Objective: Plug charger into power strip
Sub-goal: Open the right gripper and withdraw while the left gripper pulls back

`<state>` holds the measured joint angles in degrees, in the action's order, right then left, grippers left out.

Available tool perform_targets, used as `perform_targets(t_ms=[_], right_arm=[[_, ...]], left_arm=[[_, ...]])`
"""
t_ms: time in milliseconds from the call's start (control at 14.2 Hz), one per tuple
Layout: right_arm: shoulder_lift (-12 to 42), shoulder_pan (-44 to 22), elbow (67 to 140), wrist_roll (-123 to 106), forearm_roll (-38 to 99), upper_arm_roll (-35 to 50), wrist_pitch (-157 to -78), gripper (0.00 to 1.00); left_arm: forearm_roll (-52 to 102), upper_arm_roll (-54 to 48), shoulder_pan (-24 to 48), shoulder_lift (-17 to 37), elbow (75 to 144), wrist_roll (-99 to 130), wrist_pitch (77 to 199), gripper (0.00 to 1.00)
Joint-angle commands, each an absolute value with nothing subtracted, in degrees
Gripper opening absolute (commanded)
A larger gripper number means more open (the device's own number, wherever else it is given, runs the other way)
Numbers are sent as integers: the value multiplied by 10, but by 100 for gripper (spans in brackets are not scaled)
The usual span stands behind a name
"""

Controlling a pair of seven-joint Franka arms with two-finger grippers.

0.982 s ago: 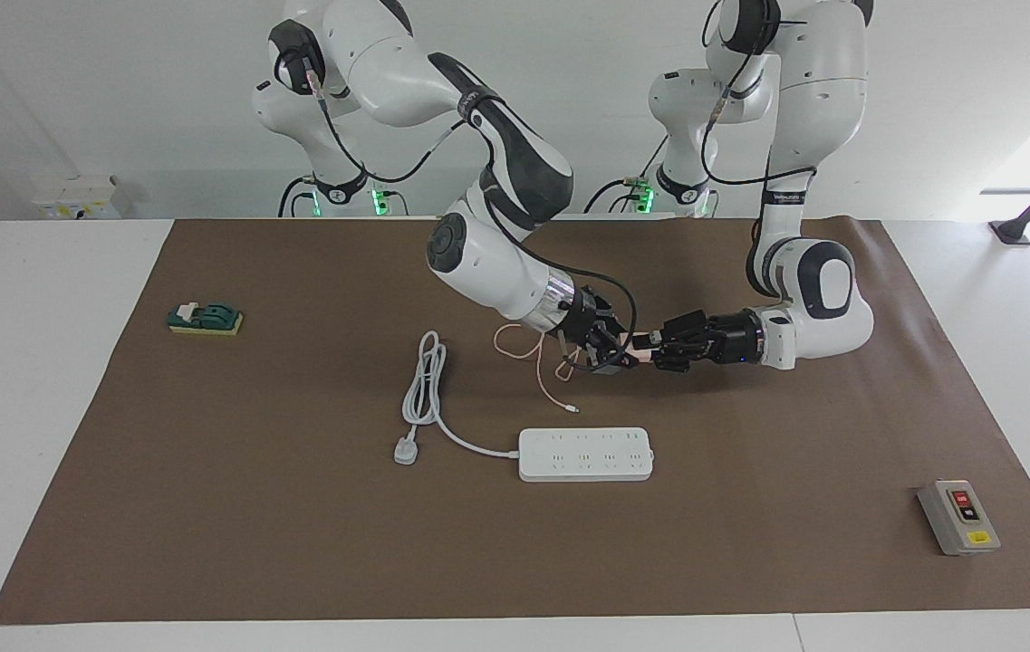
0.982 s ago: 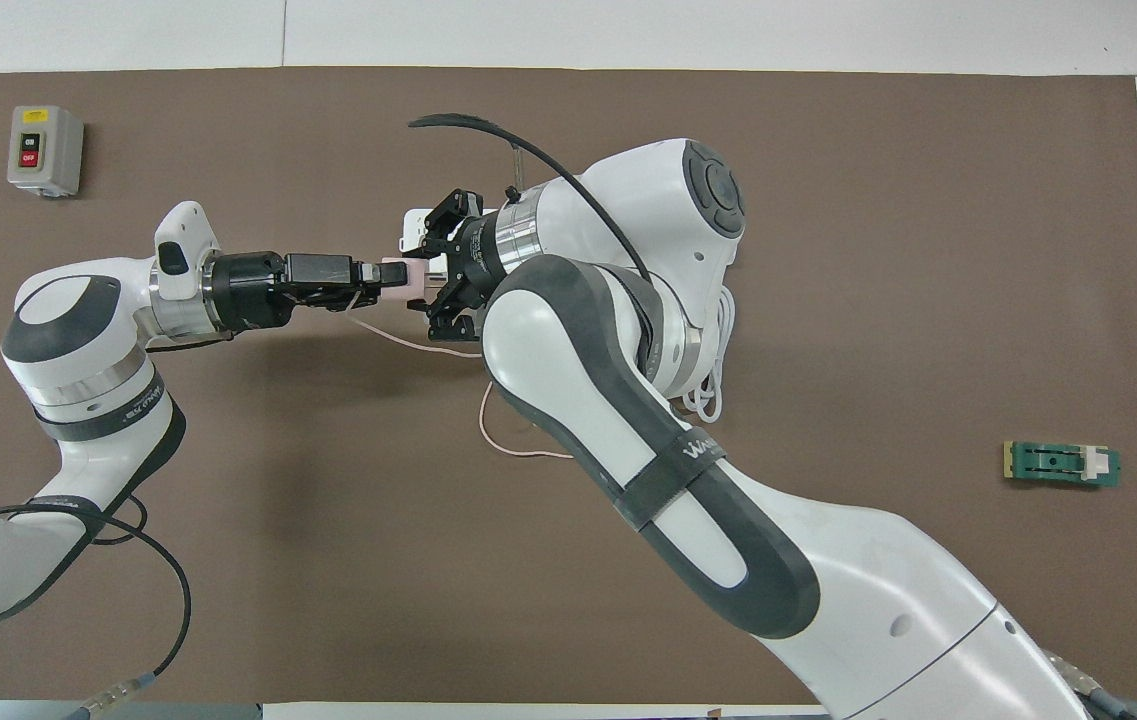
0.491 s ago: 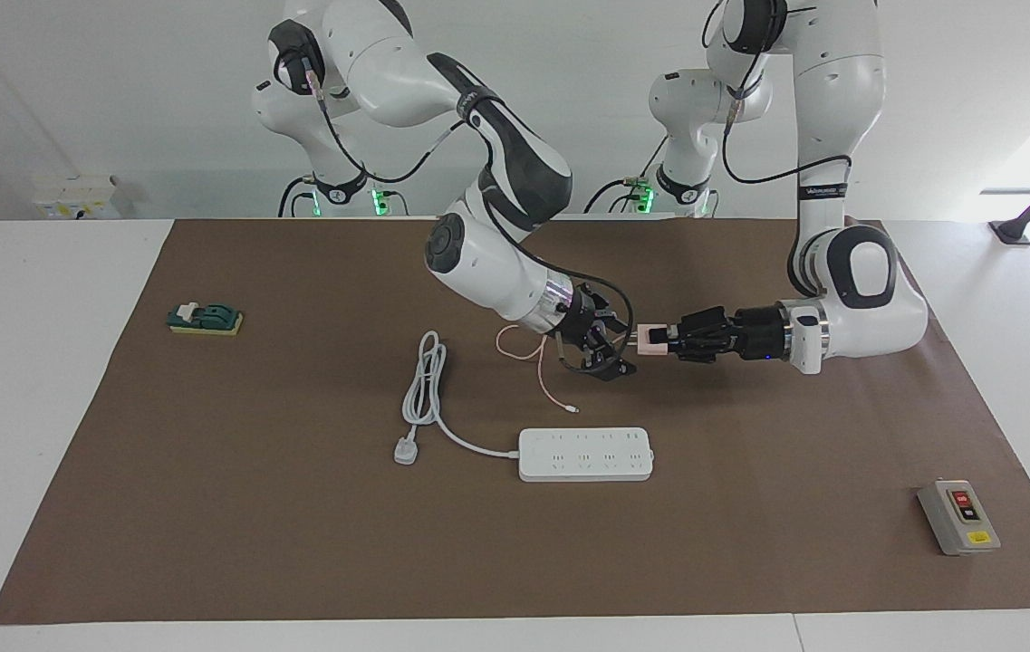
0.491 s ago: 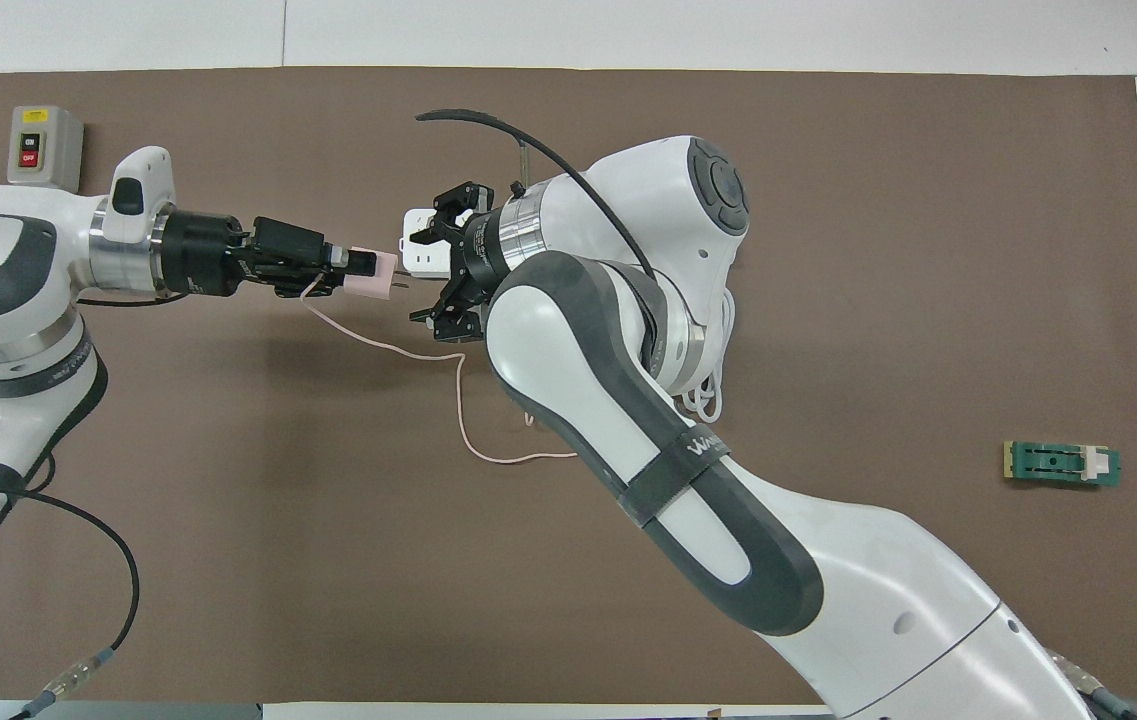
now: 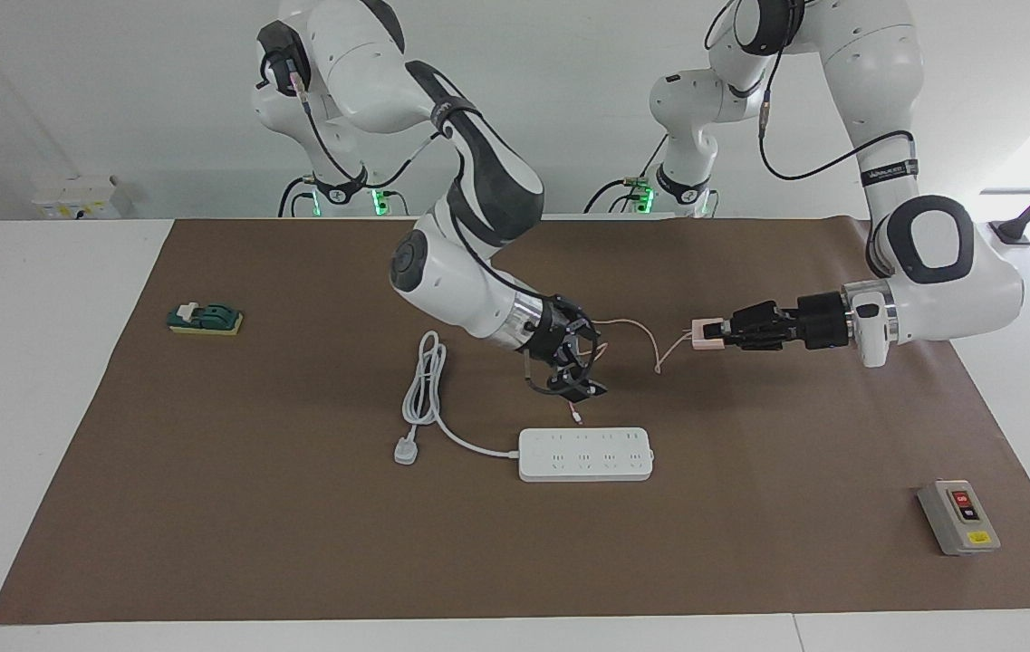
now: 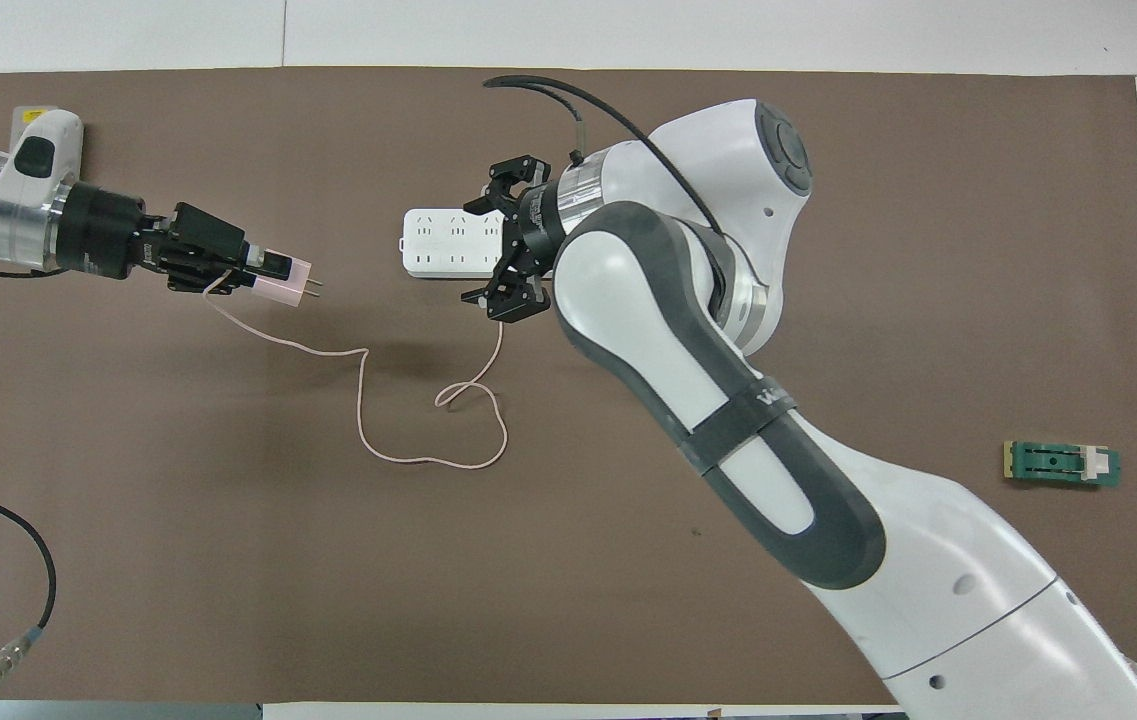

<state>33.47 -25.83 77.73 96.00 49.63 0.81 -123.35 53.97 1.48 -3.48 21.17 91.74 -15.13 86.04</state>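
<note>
My left gripper [image 5: 721, 335] [image 6: 268, 272] is shut on the pale-pink charger [image 5: 703, 335] [image 6: 290, 284], held above the mat with its prongs pointing toward the right gripper. The thin pink cable [image 5: 653, 349] [image 6: 398, 459] trails from the charger across the mat and runs up by the right gripper. My right gripper [image 5: 580, 371] [image 6: 490, 240] is open and holds nothing, hanging well above the mat beside the power strip. The white power strip [image 5: 585, 455] [image 6: 443, 243] lies flat; in the overhead view the right gripper covers one end of it.
The strip's thick white cord [image 5: 428, 385] and three-pin plug [image 5: 405, 450] lie toward the right arm's end. A grey switch box [image 5: 958, 516] [image 6: 28, 118] sits at the left arm's end. A green block [image 5: 205, 319] [image 6: 1061, 464] lies on the brown mat [image 5: 297, 543].
The right gripper opened and let go of the charger. The left gripper carried the charger away toward its own end of the table, stretching the cable. The right gripper moved a little sideways.
</note>
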Motion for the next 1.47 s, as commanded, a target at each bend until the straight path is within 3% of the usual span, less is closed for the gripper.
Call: perform_targets(t_ms=[0,491,772,1404], right_arm=[[316,-210,771,954,492,11,-1185,100],[268,-120,772,948,392,11,-1076,100],[247,-86,772,907,355,11,-1015,100],[221,-49,776,680,235,11,-928,100]], left_arm=[[423,13,-28,217,826,-90,841,0],[239,3,11,203,764,-83,825,0],[185,6,11,203,764,-160,824,0],[167,17,-18,199,740,-134,858,0]])
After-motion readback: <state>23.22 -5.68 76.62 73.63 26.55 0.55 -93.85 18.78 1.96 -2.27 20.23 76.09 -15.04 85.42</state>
